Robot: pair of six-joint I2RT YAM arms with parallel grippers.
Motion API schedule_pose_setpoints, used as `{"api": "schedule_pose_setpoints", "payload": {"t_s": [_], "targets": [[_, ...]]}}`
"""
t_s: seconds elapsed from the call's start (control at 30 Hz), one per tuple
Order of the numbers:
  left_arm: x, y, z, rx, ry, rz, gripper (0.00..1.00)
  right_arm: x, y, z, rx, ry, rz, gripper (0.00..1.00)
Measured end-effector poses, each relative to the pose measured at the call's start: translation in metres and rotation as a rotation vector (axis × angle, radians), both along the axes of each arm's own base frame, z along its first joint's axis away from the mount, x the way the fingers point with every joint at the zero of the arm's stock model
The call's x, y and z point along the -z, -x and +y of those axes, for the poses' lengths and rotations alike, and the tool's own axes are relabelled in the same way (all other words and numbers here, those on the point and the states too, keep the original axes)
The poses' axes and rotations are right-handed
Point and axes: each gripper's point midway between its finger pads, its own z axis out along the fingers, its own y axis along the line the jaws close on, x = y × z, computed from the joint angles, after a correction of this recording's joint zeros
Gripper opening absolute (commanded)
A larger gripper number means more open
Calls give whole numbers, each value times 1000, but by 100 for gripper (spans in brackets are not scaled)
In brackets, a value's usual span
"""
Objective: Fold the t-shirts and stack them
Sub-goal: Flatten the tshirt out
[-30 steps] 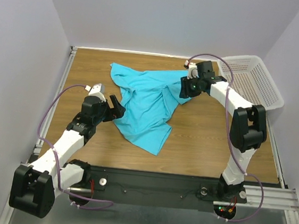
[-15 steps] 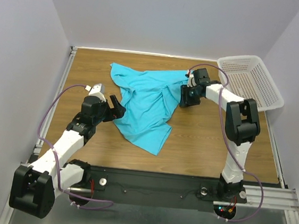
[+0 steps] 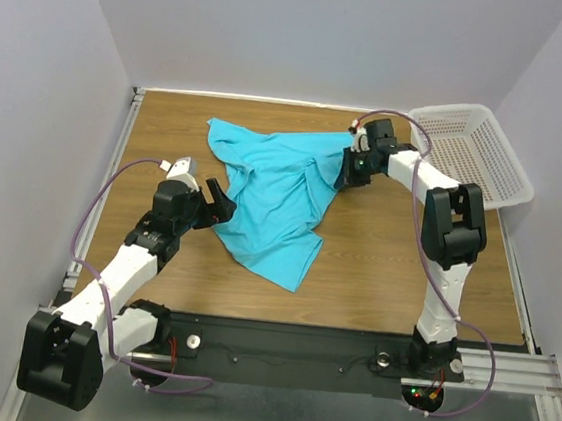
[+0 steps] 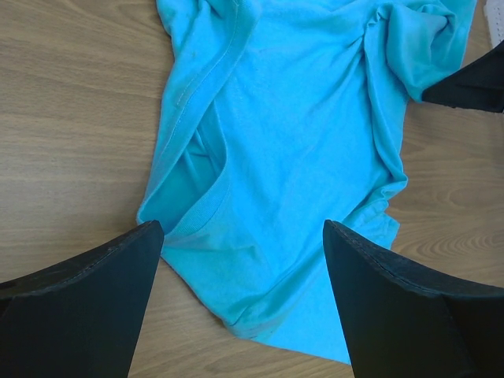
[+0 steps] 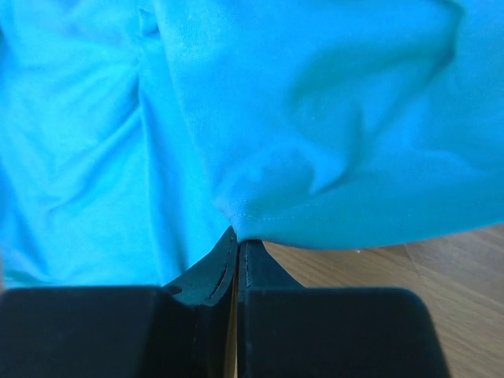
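T-shirt (image 3: 278, 195), turquoise and unfolded, is spread crumpled on the wooden table (image 3: 386, 262), to the left of the white basket (image 3: 478, 151). Its hem on the right side is pinched between the 2 closed fingers of the right gripper (image 5: 236, 236). The left gripper (image 4: 242, 228) is held wide apart over the shirt's lower left edge, with nothing gripped.

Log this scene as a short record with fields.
t-shirt: unfolded, rumpled, lying on the table
left gripper: open, above the shirt's near-left edge
right gripper: shut on the shirt's hem, far-right side
basket: white, far right corner, apart from the shirt
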Motion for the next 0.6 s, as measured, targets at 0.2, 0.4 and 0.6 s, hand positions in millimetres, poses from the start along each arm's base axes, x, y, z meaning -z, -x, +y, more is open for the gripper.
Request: {"api": "schedule_pose_setpoints", "payload": {"t_s": [0.2, 0.4, 0.6], "targets": [[1, 0, 0, 0, -1, 3, 95, -48, -36, -12, 96, -137, -27, 1], [9, 0, -1, 5, -3, 33, 94, -91, -121, -28, 202, -211, -207, 52], [10, 0, -2, 8, -1, 37, 94, -40, -142, -35, 231, -140, -186, 63]]}}
